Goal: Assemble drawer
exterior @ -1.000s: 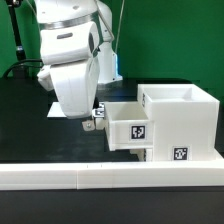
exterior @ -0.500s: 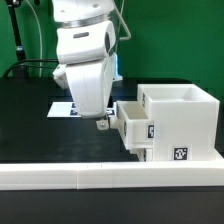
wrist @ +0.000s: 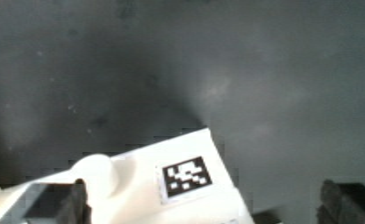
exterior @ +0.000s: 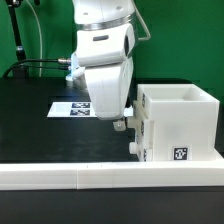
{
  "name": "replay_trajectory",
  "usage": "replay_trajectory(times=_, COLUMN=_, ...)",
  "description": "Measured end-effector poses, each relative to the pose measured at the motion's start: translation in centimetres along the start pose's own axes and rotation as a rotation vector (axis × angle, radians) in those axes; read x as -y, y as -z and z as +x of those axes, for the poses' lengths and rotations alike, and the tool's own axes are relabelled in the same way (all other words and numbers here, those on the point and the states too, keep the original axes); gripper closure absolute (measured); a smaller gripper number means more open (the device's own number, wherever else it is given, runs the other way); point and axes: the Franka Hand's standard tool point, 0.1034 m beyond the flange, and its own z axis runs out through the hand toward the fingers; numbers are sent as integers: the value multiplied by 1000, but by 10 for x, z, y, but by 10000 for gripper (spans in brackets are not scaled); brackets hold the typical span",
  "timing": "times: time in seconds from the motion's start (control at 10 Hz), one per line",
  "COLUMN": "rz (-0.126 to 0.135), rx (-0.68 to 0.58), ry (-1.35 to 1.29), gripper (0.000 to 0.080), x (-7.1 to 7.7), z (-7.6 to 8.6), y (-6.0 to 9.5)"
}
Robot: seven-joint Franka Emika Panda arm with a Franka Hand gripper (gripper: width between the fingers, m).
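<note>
The white drawer casing point(exterior: 182, 118) stands at the exterior view's right, open at the top, with a tag low on its front. One knobbed tray point(exterior: 138, 133) sits almost fully inside the casing's left opening; only its front sticks out. My gripper point(exterior: 119, 124) hangs just left of that front, touching or nearly touching it. In the wrist view the tray front with its tag point(wrist: 193, 176) and knob point(wrist: 94, 172) lies between my spread dark fingers point(wrist: 346, 200), and the gripper point(wrist: 205, 204) is open. A second tray shows closed below the first.
The marker board point(exterior: 70, 107) lies flat on the black table behind and left of my arm. A long low white rail point(exterior: 90, 178) runs along the table's front edge, and the casing stands against it.
My gripper has moved toward the exterior view's right, and the tray has slid with it from mostly outside the casing to almost fully inside.
</note>
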Motion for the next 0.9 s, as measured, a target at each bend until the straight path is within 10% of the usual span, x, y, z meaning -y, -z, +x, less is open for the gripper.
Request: replay_trajectory(times=0.9, rz=-37, rx=23, ry=-42, gripper=151, x=26, z=-24, y=14)
